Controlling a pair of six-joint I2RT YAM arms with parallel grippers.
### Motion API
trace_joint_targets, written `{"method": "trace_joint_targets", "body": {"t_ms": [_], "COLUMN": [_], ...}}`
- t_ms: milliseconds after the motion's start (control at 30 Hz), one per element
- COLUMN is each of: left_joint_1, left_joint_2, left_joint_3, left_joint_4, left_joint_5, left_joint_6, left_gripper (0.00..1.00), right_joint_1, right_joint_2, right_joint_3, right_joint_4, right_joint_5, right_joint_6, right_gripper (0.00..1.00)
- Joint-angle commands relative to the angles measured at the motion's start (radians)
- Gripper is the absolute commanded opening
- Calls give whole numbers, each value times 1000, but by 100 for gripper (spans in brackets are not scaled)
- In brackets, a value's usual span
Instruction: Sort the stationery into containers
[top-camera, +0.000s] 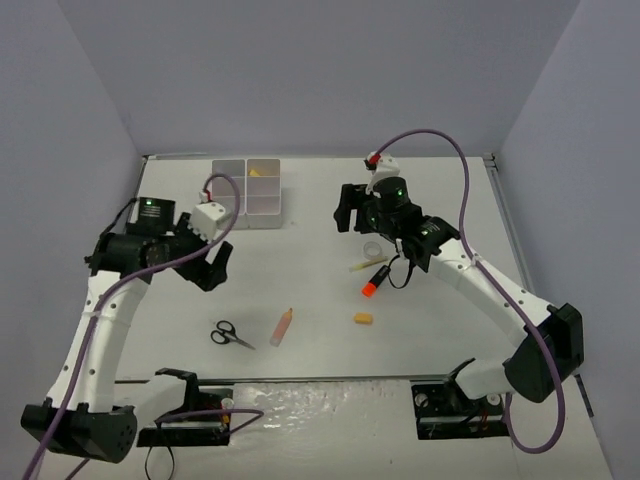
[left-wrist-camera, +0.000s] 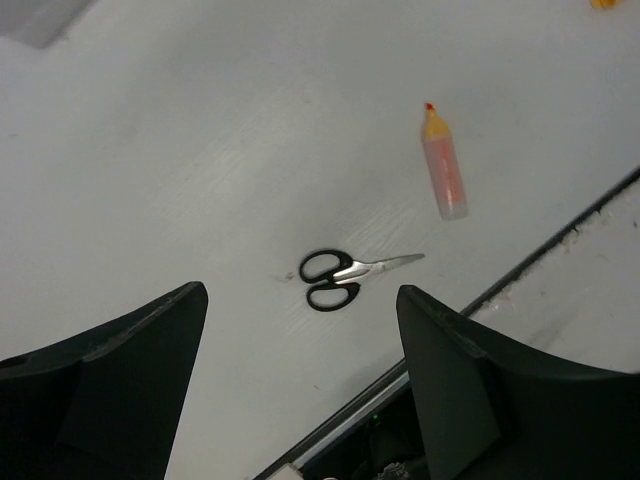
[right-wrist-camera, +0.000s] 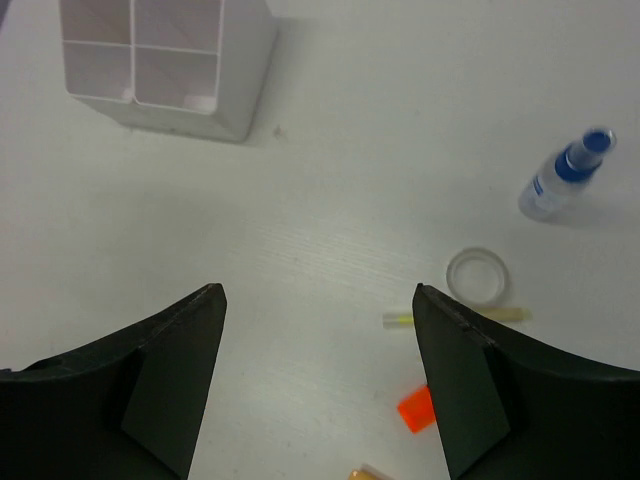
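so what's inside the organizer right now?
Yellow pieces sit in the far-right cell of the organizer; the other cells in view look empty. The left wrist covers its near-left corner, so that cell can't be checked.

The table (top-camera: 300, 270) was white, as was the compartment block (top-camera: 248, 195), while the scissors (left-wrist-camera: 340, 277) had black handles and silvery blades, the marker (left-wrist-camera: 443, 165) a pale orange body and yellow cap, the bottle (right-wrist-camera: 562, 180) a blue cap, the tape roll (right-wrist-camera: 477, 276) looked clear, and the eraser (top-camera: 363, 319) yellow.
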Motion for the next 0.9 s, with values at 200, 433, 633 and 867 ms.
{"method": "trace_joint_targets", "body": {"t_ms": [200,433,633,867], "left_joint_1": [-385,-483,-501,-586], "left_joint_2": [122,237,308,401], "left_joint_3": [-186,-330,-374,-348], "left_joint_4": [234,519,613,618], "left_joint_5": [-185,-161,-212,-262], "left_joint_6": [-19,-115,-206,-287], "left_gripper": [75,84,86,89], "right_joint_1": [-2,-1,7,15], "right_joint_2": [-145,-152,-130,-142], "right_joint_3": [-98,-154,-155,-154], "right_joint_4": [-211,-261,-296,-299], "right_joint_5": [175,234,283,320], "right_joint_6": [171,236,250,246], "right_gripper": [73,72,71,71]}}
